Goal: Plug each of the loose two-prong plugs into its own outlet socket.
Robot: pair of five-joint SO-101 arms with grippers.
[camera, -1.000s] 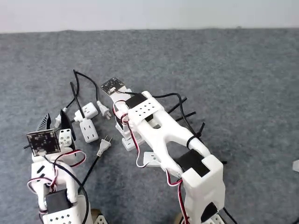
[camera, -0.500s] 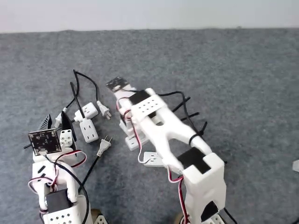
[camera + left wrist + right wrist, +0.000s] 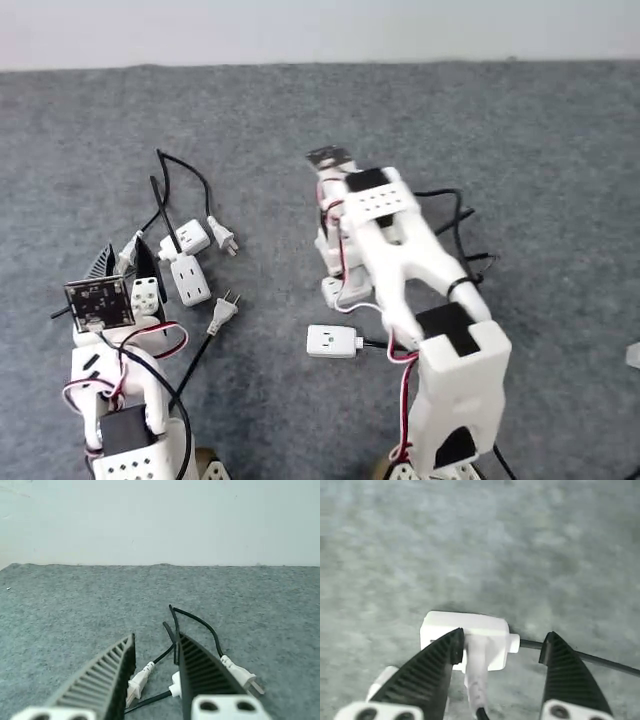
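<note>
The 2 loose plugs I care about lie on the carpet (image 3: 520, 150) in front of the left arm: a bare-pronged plug (image 3: 226, 241) just beside the upper outlet block (image 3: 190, 237), and a 2nd plug (image 3: 222, 312) just beside the lower outlet block (image 3: 190, 279), neither seated. A 3rd outlet block (image 3: 333, 341) lies alone near the right arm's base. Under the right gripper (image 3: 505, 636) sits a 4th block (image 3: 465, 629) with a white stem (image 3: 476, 662) rising from its face. I think that is a plug already in its socket, but from this angle I cannot be sure it is fully home. That gripper's jaws stand wide, straddling the block's end and the black cord (image 3: 580, 655) running off it, and they grip nothing. The left gripper (image 3: 155, 639) is parted about halfway and empty, with a small white plug (image 3: 136, 684) on the carpet seen through the gap. I judge we are between plugs. The next move is to go on sweeping the block under the right gripper away to the right.
</note>
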